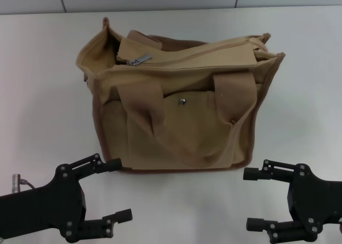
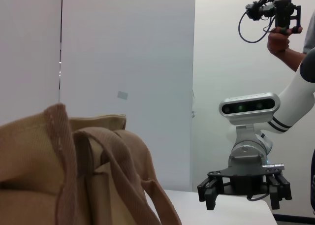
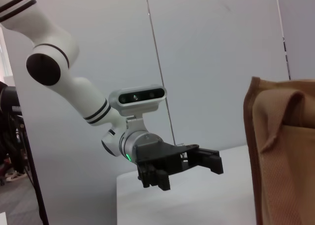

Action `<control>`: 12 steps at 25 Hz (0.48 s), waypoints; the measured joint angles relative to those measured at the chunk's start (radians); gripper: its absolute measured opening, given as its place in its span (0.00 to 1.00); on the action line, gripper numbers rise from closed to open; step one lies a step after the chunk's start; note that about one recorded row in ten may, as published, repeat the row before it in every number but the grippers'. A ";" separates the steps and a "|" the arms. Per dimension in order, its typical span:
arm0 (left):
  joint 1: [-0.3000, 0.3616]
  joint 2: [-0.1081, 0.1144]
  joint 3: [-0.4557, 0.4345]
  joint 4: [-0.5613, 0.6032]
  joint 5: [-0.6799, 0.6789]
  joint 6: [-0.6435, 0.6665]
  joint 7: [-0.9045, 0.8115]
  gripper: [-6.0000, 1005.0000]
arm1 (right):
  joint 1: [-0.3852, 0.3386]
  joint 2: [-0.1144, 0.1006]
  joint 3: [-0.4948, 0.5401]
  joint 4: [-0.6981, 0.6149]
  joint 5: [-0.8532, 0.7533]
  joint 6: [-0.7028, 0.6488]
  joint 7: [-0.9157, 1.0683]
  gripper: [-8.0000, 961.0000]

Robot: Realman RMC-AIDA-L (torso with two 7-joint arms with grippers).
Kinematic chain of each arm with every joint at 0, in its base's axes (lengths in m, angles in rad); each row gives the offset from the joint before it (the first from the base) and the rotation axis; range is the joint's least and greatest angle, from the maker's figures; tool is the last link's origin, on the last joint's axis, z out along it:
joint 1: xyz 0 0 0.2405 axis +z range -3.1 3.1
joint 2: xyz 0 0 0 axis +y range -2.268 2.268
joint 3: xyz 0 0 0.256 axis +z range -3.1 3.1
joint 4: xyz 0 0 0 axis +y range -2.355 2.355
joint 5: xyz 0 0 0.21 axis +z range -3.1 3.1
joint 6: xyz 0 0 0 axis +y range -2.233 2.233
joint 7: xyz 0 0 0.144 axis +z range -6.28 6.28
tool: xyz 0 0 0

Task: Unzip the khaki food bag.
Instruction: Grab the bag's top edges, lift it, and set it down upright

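two hands [image 1: 116,189] [image 1: 254,199], one khaki food bag [image 1: 176,100]

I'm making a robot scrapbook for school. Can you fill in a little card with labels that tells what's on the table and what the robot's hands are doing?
Thing on table: khaki food bag, standing upright on the white table
Zipper: metal zipper pull lies on top, toward the bag's left end
Handles: two wide handles, one drooping over the front
Front pocket: shut with a silver snap
Left gripper: open, in front of the bag's left corner, not touching
Right gripper: open, in front of the bag's right corner, not touching
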 joint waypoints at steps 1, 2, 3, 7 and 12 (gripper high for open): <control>-0.001 0.000 0.000 0.000 0.000 0.000 0.000 0.84 | 0.004 0.000 0.000 0.005 0.000 0.002 0.000 0.87; -0.001 0.000 0.000 0.000 -0.001 0.000 0.000 0.84 | 0.006 0.000 -0.002 0.009 0.000 0.004 0.000 0.87; -0.001 -0.001 0.000 0.001 -0.001 0.000 0.001 0.83 | 0.009 -0.001 -0.004 0.012 0.000 0.005 0.000 0.87; 0.000 -0.002 -0.001 0.000 -0.002 0.001 0.005 0.82 | 0.015 -0.002 -0.006 0.013 0.000 0.006 -0.002 0.87; 0.053 -0.005 -0.161 -0.008 -0.009 -0.003 0.012 0.80 | 0.007 0.000 0.002 0.013 0.001 0.006 -0.007 0.86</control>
